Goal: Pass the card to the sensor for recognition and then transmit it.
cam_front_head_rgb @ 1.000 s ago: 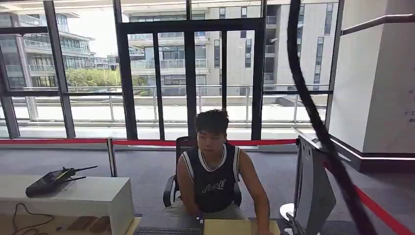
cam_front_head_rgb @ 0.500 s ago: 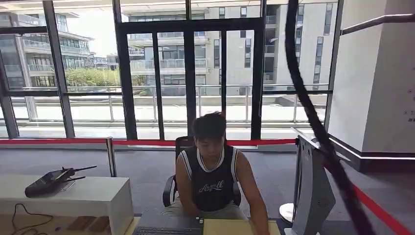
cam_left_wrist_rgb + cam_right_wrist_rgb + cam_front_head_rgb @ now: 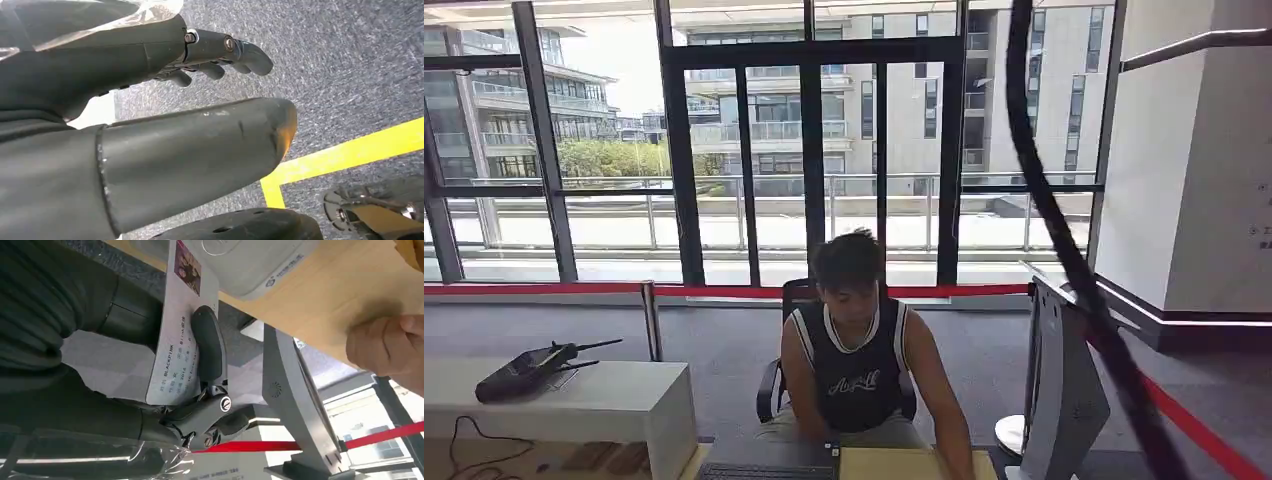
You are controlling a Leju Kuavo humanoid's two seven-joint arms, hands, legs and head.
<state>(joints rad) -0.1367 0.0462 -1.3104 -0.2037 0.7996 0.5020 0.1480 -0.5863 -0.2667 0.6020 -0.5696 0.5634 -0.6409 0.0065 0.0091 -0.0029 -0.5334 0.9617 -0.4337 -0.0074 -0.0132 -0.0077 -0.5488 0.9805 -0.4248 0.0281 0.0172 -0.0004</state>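
In the right wrist view my right hand (image 3: 202,402) pinches a white ID card (image 3: 182,330) with a photo and printed text; a dark finger (image 3: 209,347) presses across its face. The card's photo end lies right by the grey-white sensor box (image 3: 250,265) on the wooden desk (image 3: 325,305); whether they touch I cannot tell. A person's hand (image 3: 385,347) rests on the desk beyond the sensor. The person (image 3: 849,370) sits behind the desk in the head view. My left hand (image 3: 175,125) hangs over grey carpet, its fingers apart, holding nothing.
A grey monitor (image 3: 1059,400) stands at the desk's right. A keyboard (image 3: 764,471) and a tan pad (image 3: 904,464) lie before the person. A white side table (image 3: 604,405) at left carries a black device (image 3: 534,368). A black cable (image 3: 1064,240) hangs across the view.
The person has lowered their head and leaned slightly to the left. The black cable in the head view has also shifted slightly to the left.
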